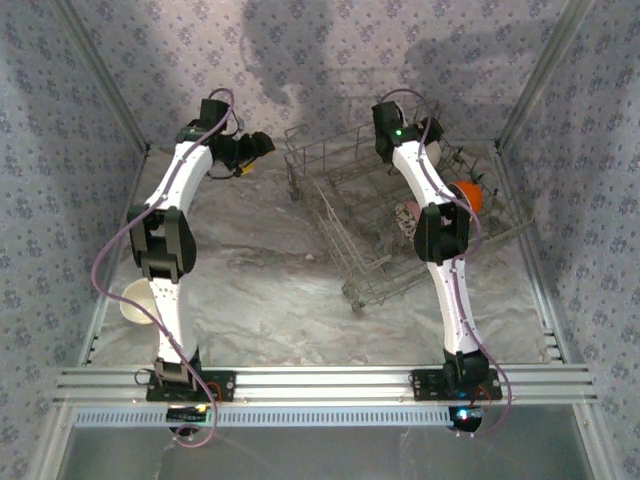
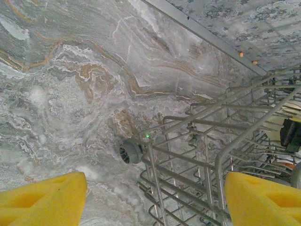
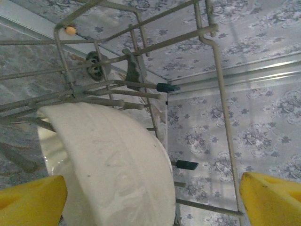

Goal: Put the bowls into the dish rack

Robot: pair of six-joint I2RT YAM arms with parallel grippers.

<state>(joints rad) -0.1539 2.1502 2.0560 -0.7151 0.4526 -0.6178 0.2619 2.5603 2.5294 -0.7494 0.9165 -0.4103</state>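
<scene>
The grey wire dish rack [image 1: 345, 235] stands at the middle right of the table. An orange bowl [image 1: 468, 193] and a pink bowl [image 1: 408, 214] sit inside it. My right gripper [image 1: 435, 132] hangs over the rack's far right end. In the right wrist view it [image 3: 153, 202] is open, and a white bowl [image 3: 113, 165] stands on edge among the rack wires [image 3: 217, 75] between the yellow fingers [image 3: 33, 200], close to the left one. My left gripper [image 1: 260, 146] hovers left of the rack, open and holding nothing [image 2: 155, 202]. A cream bowl [image 1: 137, 300] lies on the table at the left.
Below my left gripper, the rack's corner [image 2: 221, 155] with a small grey wheel [image 2: 130, 152] rests on the marbled table [image 2: 70, 94]. Patterned walls [image 1: 60, 150] close in the table on three sides. A metal rail [image 1: 320, 382] runs along the near edge.
</scene>
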